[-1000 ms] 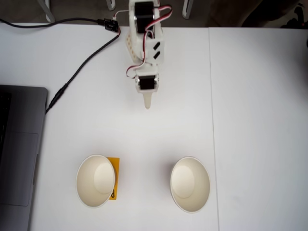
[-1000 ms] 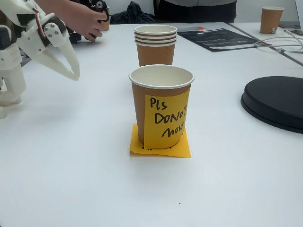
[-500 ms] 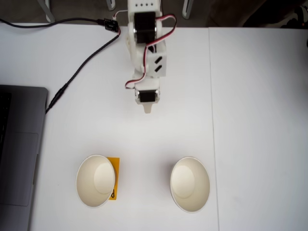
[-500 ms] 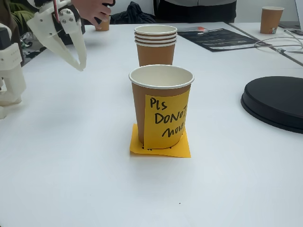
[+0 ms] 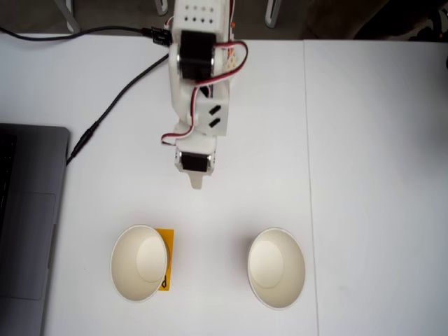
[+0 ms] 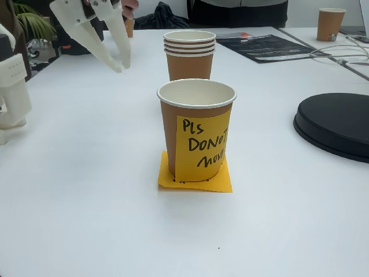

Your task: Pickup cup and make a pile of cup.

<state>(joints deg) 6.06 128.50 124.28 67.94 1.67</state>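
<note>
White table [image 5: 378,175] spans both fixed views. Grey laptop [image 5: 28,217] at left edge of a fixed view, a black cable [image 5: 112,105] running to upper left. Black round disc [image 6: 337,124] at right of the low fixed view. White arm [image 5: 196,77] reaches down from top centre. Gripper [image 6: 121,64] upper left in the low view, raised off the table, jaws parted a little, holding nothing. The pile of cup [image 6: 189,55] stands upper centre, behind the cup [image 6: 196,130]. The cup sits mid-frame on a flat orange note [image 6: 196,179]; from above it is lower left [image 5: 140,262], the pile lower right [image 5: 276,267], well apart.
</note>
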